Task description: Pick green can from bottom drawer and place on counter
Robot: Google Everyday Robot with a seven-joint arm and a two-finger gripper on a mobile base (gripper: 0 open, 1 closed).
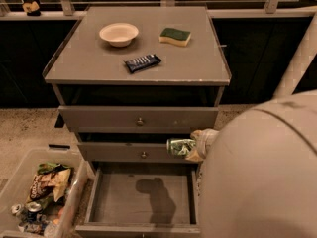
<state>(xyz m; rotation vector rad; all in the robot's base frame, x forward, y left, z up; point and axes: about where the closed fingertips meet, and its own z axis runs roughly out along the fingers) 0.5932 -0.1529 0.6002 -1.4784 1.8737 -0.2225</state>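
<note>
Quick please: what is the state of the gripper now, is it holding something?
The gripper: closed on the green can, held in the air above the open bottom drawer.

The gripper [196,146] holds the can [180,146] above the bottom drawer [138,228], right side (bowl [118,33] left of sponge [175,35] on the counter [188,61]).

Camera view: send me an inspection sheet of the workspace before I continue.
Surface: counter grey, rimmed; the can is not on it.
Job's things: green can held in the air above the open bottom drawer; only a shadow shows inside the drawer.
Clutter: bowl, sponge and snack bar on the counter.
Hand: hand shut on the green can, by the middle drawer's right end.
Cables: nothing seen.
Surroundings: bin of snack bags and cans on the floor, left.
</note>
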